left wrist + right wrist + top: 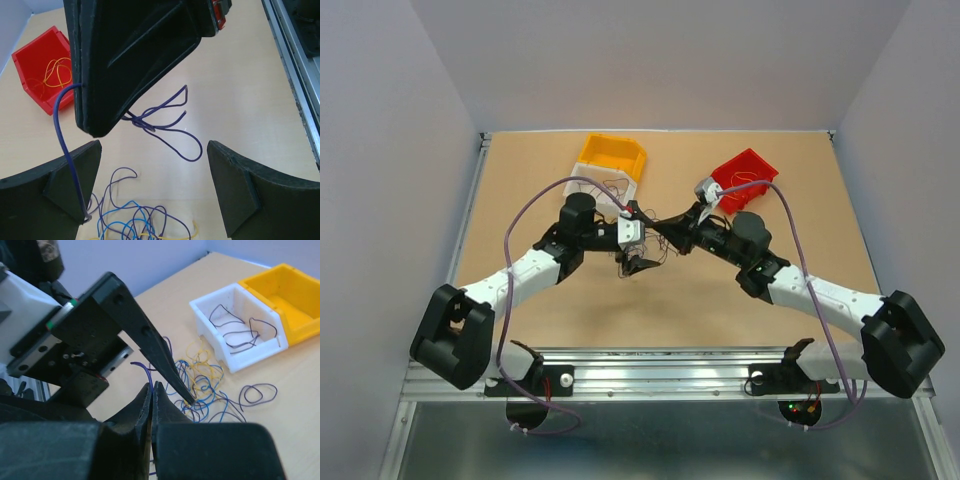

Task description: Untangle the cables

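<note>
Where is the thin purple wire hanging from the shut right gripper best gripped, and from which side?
Probably its free lower loop, approached head-on by the open left gripper, which straddles it: the thin purple wire bows out clear there, while its knot sits tight against the right gripper.

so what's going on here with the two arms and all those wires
Two robot arms are working over a tangle of thin cables in the middle of the table. The right gripper is shut on a purple cable, which hangs from its tips. The left gripper faces it with its jaws wide open, holding nothing. Some strands are already in bins: dark strands in the white bin and orange-yellow strands in the red bin.
</note>
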Tool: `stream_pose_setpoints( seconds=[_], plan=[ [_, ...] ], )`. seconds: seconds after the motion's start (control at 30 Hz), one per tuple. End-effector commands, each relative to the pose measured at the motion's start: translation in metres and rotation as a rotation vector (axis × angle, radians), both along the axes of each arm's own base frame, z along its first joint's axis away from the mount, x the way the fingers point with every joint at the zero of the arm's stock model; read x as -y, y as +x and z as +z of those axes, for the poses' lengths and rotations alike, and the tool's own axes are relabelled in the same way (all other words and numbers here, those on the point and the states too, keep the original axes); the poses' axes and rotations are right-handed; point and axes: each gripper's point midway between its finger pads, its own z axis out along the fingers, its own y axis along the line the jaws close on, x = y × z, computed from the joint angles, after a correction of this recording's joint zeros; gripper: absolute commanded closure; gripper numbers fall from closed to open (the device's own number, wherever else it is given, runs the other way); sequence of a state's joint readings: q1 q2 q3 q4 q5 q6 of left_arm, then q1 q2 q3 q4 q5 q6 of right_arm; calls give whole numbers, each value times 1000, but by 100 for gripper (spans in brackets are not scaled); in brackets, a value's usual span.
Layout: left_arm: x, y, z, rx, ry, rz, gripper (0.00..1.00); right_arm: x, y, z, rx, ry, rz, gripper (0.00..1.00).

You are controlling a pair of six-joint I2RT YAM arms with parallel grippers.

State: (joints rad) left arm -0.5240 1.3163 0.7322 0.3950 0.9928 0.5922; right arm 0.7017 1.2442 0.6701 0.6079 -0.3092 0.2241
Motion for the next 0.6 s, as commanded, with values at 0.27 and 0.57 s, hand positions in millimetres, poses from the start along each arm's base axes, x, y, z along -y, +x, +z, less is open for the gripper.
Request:
stream_pose_setpoints(
  seconds=[0.27,0.57],
  plan=[
    [18,-1,19,-35,-43,-81,1,-16,-11,23,92,138,106,99],
    [20,-3,24,-47,-54,-96,39,-21,-12,25,97,178,130,99]
  ],
)
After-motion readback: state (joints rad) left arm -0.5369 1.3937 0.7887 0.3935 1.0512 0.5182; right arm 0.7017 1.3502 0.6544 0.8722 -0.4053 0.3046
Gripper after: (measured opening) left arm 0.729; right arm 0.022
